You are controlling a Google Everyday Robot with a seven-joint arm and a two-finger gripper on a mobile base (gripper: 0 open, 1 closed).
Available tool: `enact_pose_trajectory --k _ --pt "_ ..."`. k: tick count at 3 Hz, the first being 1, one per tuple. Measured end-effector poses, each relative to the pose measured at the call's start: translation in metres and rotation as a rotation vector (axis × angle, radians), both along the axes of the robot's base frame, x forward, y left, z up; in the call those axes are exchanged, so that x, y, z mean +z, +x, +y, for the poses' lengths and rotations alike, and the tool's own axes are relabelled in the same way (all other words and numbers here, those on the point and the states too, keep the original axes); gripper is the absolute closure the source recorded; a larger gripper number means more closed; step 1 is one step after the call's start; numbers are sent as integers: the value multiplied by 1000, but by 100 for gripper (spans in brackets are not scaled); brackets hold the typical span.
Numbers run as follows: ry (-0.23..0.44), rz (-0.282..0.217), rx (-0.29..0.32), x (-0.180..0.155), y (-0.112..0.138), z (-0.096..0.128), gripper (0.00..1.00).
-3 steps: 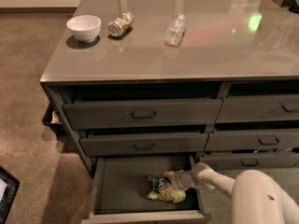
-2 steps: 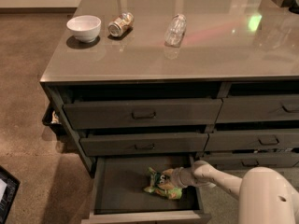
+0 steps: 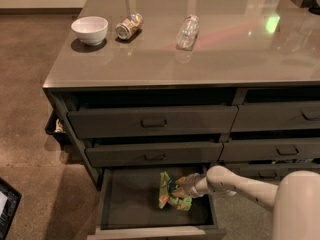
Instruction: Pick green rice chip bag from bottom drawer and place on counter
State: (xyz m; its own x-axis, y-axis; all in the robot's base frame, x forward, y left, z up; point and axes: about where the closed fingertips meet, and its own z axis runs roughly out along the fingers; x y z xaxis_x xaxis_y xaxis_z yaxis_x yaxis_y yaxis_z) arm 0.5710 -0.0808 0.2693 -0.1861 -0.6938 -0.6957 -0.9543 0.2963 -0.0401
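The green rice chip bag (image 3: pixel 165 193) is inside the open bottom drawer (image 3: pixel 130 201), crumpled and stood up on its edge near the drawer's middle right. My gripper (image 3: pixel 179 188) reaches into the drawer from the right on a white arm and is shut on the bag's right side, with the bag tilted up off the drawer floor. The counter (image 3: pixel 165 54) tops the cabinet above, glossy grey-brown with light reflections.
On the counter's far left stand a white bowl (image 3: pixel 90 29), a tin can (image 3: pixel 129 26) on its side and a clear plastic bottle (image 3: pixel 187 32) lying down. The two handled drawers above are slightly ajar. A dark screen-like object (image 3: pixel 6 209) sits on the floor at lower left.
The bag has gone from lying flat to standing on edge and has been lifted at its edge by my gripper, which has closed in on it.
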Motion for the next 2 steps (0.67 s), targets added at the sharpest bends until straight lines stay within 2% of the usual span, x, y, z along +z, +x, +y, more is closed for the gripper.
enact_pose_trajectory --k 1,2 --pt "-44 -24 0 45 -17 -18 100" --pt "-100 -55 -16 105 -48 -47 100"
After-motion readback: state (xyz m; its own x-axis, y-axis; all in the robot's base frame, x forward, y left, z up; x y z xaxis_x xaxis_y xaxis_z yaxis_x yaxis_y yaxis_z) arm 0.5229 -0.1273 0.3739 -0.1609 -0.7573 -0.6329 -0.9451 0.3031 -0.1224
